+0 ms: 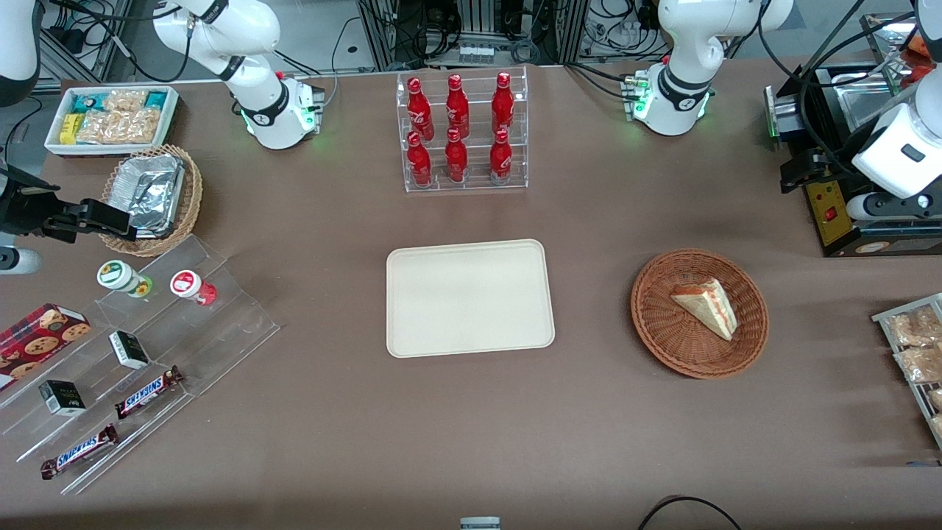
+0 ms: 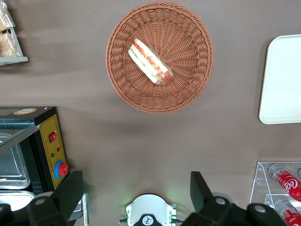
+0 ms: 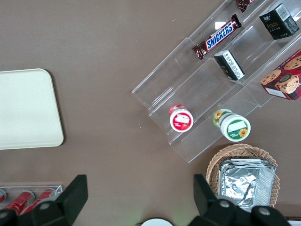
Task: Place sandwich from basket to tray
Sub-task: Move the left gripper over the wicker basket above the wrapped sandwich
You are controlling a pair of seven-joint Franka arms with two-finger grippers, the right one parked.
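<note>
Gripper (image 2: 134,190) open above brown table (image 1: 471,412), sandwich (image 1: 706,305) in basket (image 1: 655,324)

You're in a robotics lab staged as a snack counter: arm bases (image 1: 283,118) bolted to a brown table (image 1: 471,427), cable bundles (image 1: 478,29) and aluminium framing along its back edge. Shop props all round: cola bottles (image 1: 456,129) in an acrylic rack, Snickers bars (image 1: 147,390) on clear steps, a bin of snack packets (image 1: 110,118). Gripper (image 2: 136,188) hangs high, fingers spread
</note>
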